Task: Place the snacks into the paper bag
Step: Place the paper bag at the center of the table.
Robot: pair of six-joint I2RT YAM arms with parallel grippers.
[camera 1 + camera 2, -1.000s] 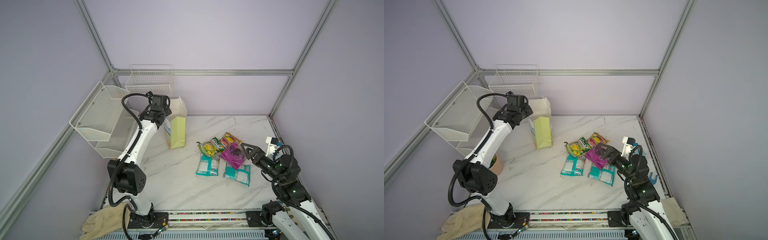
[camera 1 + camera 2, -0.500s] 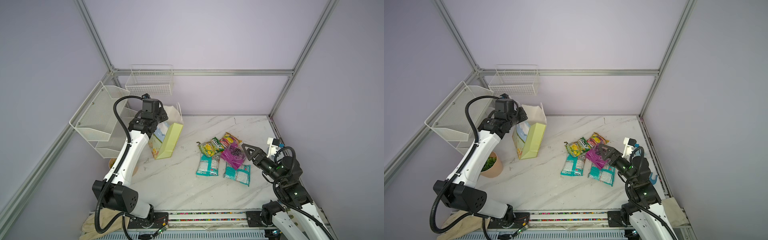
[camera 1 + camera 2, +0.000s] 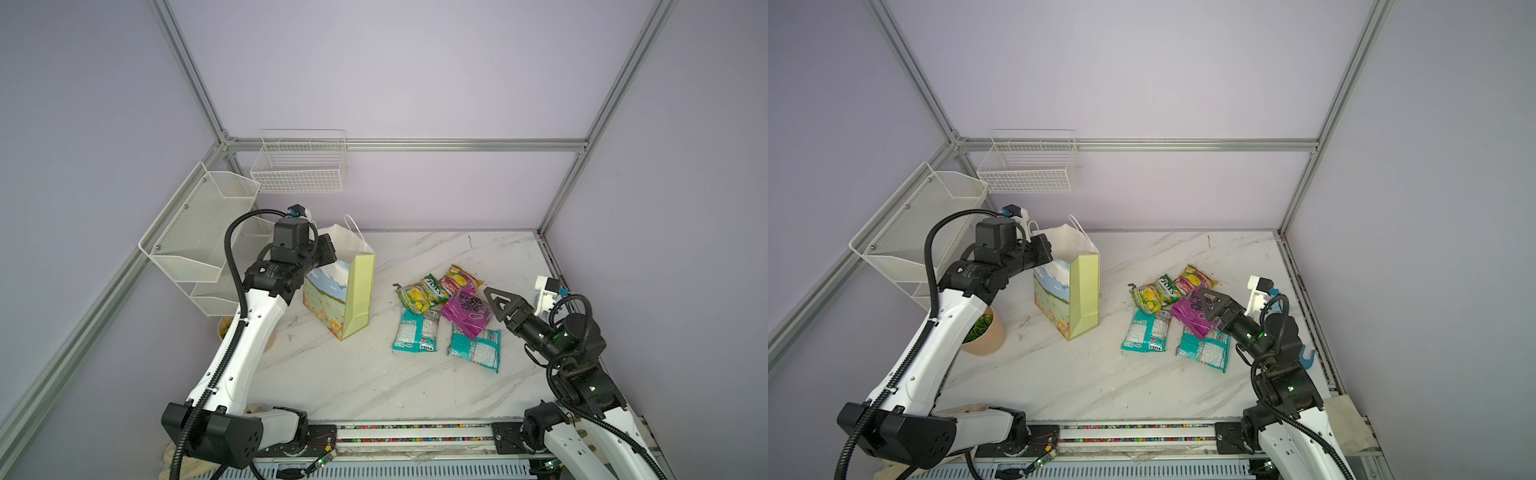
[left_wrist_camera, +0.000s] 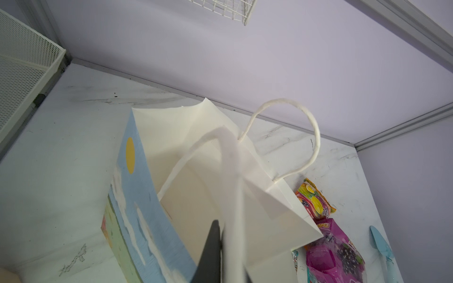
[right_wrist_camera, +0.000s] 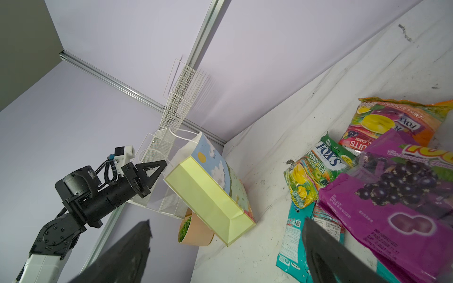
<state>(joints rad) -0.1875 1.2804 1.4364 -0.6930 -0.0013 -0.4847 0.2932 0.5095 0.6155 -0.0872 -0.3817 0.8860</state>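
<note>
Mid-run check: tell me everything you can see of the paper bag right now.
The paper bag is tall, with a sky-and-meadow print face, a creased pale green side panel and a white inside with nothing seen in it. It stands roughly upright, mouth open, on the marble table, left of the snacks and apart from them. The left gripper is shut on one white cord handle; the other handle stands free.

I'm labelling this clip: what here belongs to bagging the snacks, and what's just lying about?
Job: meadow-print paper gift bag; teal-white candy packets; magenta packet; green-yellow packet; orange-pink packet.
Lying about: white wire basket; white mesh shelf; potted green plant.
</note>
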